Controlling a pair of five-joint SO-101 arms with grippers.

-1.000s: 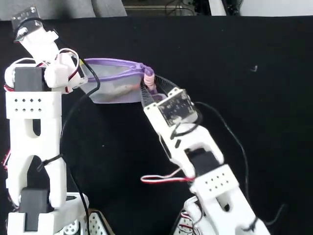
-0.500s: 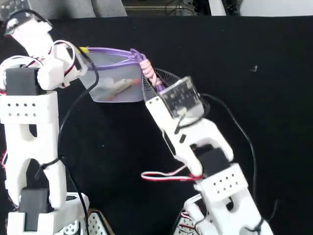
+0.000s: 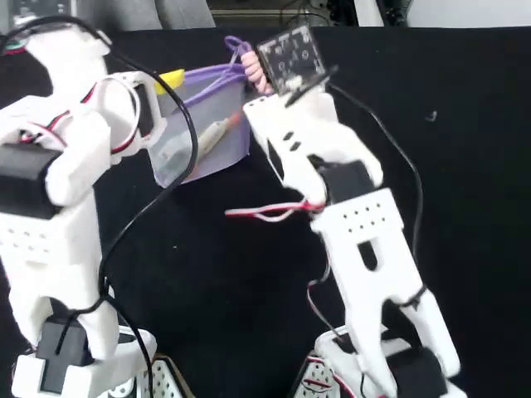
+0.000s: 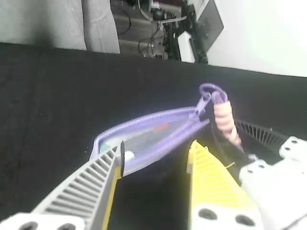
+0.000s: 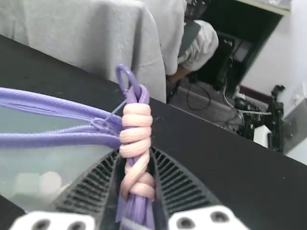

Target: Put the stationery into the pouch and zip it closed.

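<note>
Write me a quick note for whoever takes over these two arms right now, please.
Right pincer: shut on the pink cord of the zip.
Left pincer: at the far end of the pouch; grip unclear.
The stationery is inside; the pouch spans between the arms.
Done: filling.
To do: the zip gapes open; its slider sits at the cord end, so draw it across to close.

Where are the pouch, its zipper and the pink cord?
pouch (image 3: 217, 153), high view, on its clear side wall.
zipper (image 4: 148, 119), left wrist view, on the purple track.
pink cord (image 5: 135, 139), right wrist view, on its braided middle.
</note>
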